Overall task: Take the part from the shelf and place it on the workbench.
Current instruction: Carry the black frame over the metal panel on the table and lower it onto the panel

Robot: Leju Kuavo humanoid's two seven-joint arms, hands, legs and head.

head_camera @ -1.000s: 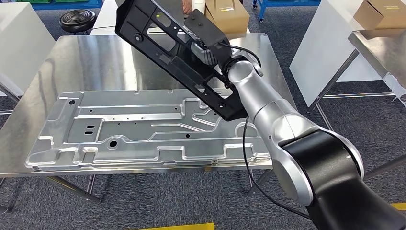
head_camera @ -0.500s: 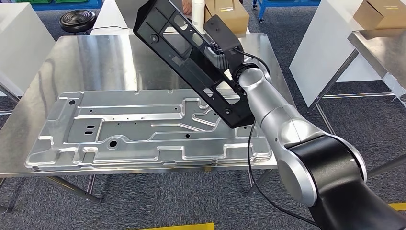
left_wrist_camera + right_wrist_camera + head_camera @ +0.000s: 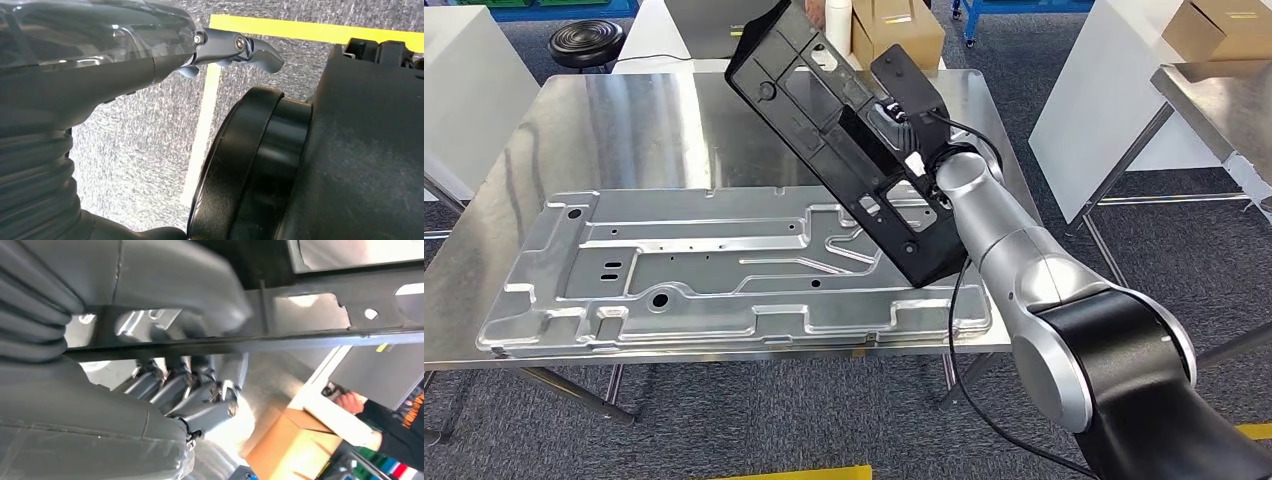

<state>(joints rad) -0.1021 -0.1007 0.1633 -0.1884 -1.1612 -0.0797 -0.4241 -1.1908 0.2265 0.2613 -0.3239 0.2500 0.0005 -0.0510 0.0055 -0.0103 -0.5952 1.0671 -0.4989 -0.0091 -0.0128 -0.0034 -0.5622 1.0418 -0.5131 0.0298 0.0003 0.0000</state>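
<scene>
— Where is the part now?

— I hold the black part [image 3: 844,140] in my right hand [image 3: 894,118], fingers [image 3: 200,390] closed around one of its bars. It hangs tilted over the far right of the tabletop [image 3: 624,130]; its lower end is above the right end of the large silver panel [image 3: 704,270]. I cannot tell if it touches the panel.

— What is hard to see?

— The part's upper end is cut off at the picture edge, and the part hides most of my hand. My left hand [image 3: 235,47] hangs over grey carpet [image 3: 140,140] with a yellow line [image 3: 205,125]; its fingers are apart and hold nothing.

— And the room?

— Cardboard boxes [image 3: 899,30] and a black stool [image 3: 584,42] stand behind the tabletop. A person's hand [image 3: 350,402] is near one box.

— What changed?

— Against half a second ago, the part has moved right and lower, standing steeper.
</scene>
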